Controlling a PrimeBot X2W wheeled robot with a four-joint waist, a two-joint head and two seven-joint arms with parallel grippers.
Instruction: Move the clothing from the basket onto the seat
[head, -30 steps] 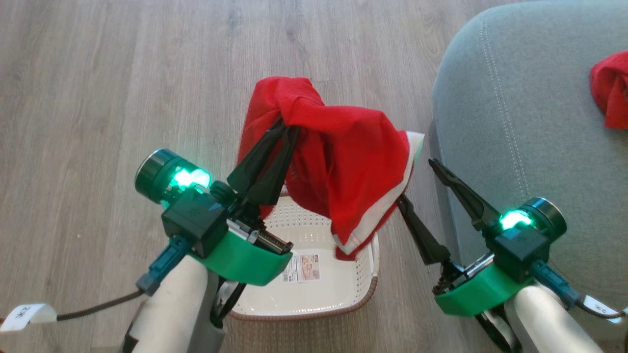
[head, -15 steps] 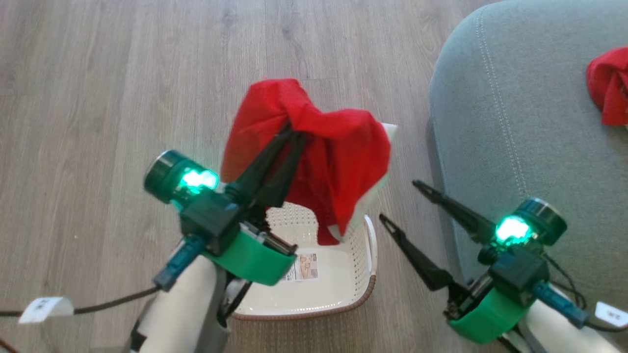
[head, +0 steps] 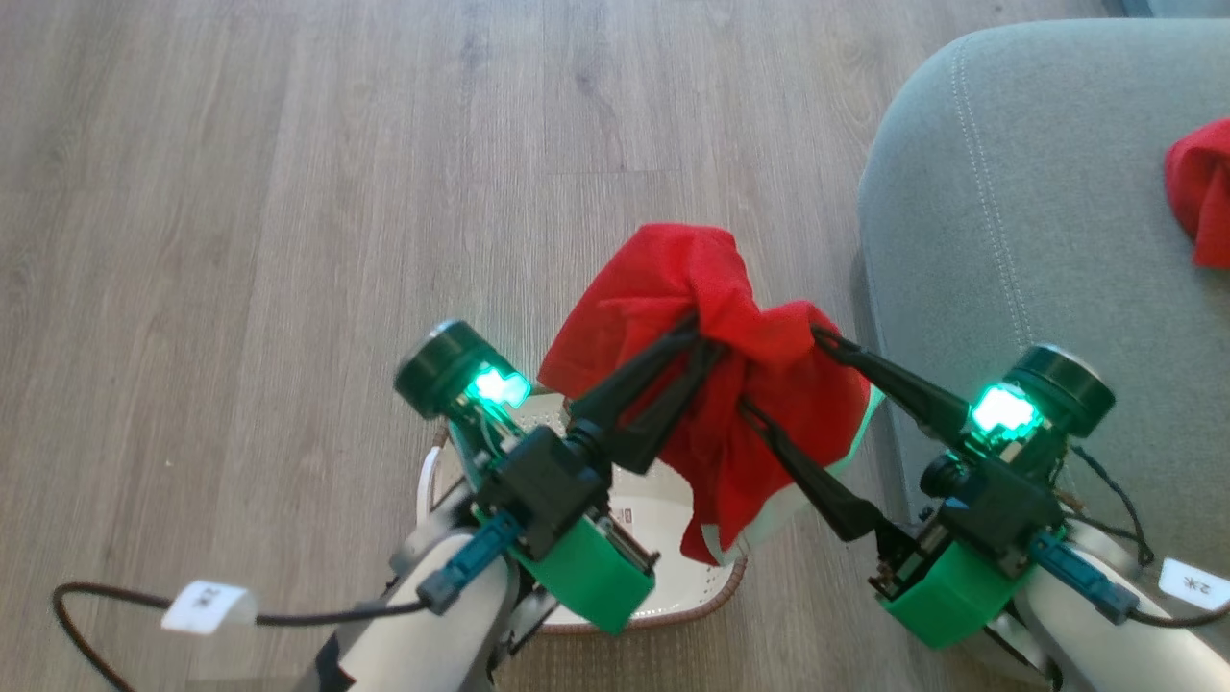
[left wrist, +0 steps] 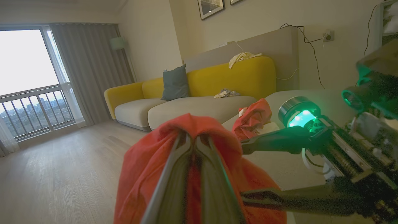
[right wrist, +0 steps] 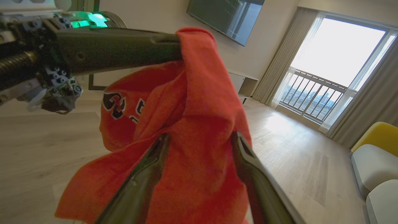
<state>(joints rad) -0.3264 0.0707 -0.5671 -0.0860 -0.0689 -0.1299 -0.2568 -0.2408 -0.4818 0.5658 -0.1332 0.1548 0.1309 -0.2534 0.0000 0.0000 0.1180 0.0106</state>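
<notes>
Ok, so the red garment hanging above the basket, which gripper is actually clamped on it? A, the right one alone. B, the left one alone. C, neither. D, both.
B: the left gripper has its jaws shut on the red garment, while the right gripper has its jaws spread wide either side of the cloth without pinching it.

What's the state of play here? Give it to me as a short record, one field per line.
left gripper: shut on red garment, lifted above the basket
right gripper: open, fingers astride the hanging fabric
basket: on the floor, beside the seat
seat: second red garment lying on it
</notes>
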